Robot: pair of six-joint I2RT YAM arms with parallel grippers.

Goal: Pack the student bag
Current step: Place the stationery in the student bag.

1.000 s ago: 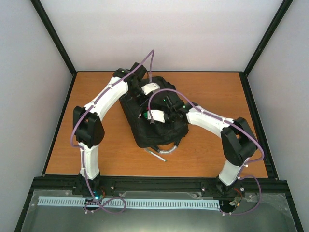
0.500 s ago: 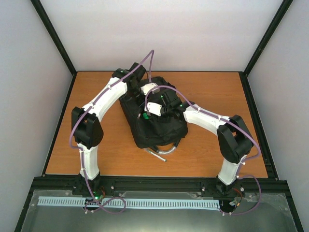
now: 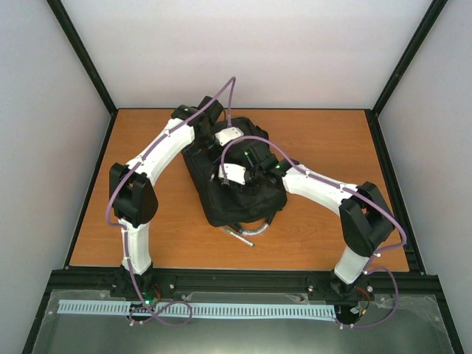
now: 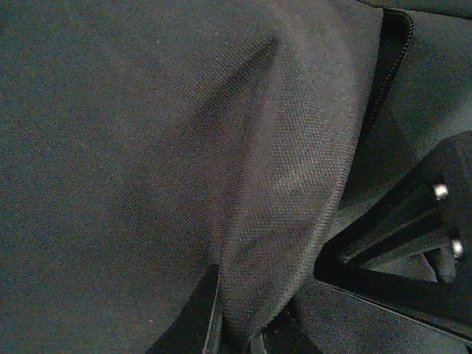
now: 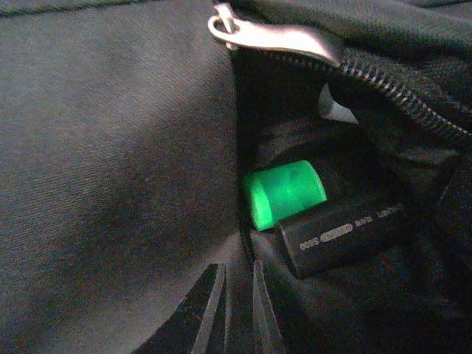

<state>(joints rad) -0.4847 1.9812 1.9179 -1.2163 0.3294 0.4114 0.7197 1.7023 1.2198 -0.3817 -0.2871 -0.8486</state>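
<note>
The black student bag [image 3: 247, 203] lies in the middle of the wooden table, its grey loop handle [image 3: 258, 227] toward me. My left gripper [image 3: 218, 139] is at the bag's far end, shut on a raised fold of bag fabric [image 4: 295, 147]; the fold runs down between its fingers [image 4: 234, 343]. My right gripper [image 3: 226, 175] sits over the open zipped pocket. Its fingers are nearly together [image 5: 237, 265] on the pocket's fabric edge. Inside the pocket lie a green cap [image 5: 284, 193] and a black cylinder [image 5: 339, 234]. The silver zipper pull [image 5: 273, 35] is above the opening.
A small dark and silver pen-like item [image 3: 240, 237] lies on the table [image 3: 147, 236] by the bag's near edge. Black frame posts and white walls enclose the table. Both arms reach over the bag.
The right gripper has shifted a little to the left over the bag's pocket and its arm has moved with it. The left arm and the bag have hardly moved.
</note>
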